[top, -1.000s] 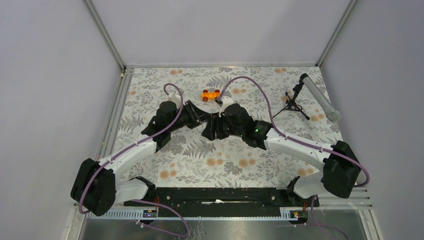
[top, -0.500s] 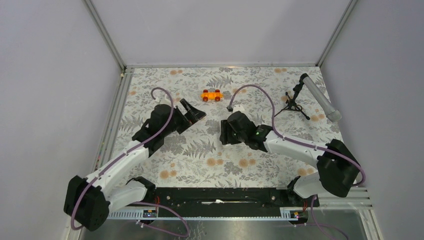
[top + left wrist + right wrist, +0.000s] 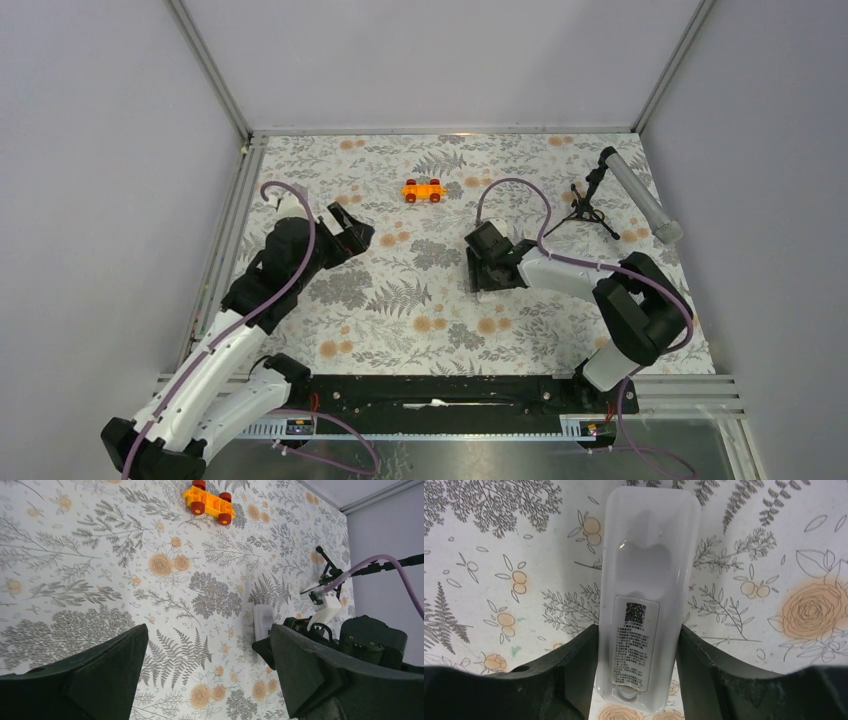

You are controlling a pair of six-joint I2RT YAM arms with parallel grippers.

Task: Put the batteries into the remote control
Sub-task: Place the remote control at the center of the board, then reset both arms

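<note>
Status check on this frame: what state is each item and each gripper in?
remote control: label side up, back cover looks on, held between the right fingers.
right gripper: shut on the remote control.
left gripper: open, empty.
toy car: on its wheels, untouched.
grey tube: tilted on its tripod.
batteries: none in view.

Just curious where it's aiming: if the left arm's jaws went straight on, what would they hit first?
Probably the flowered table cover: the left jaws seem tilted down at it. Farther along that line sits the orange toy car; depth is hard to judge.
</note>
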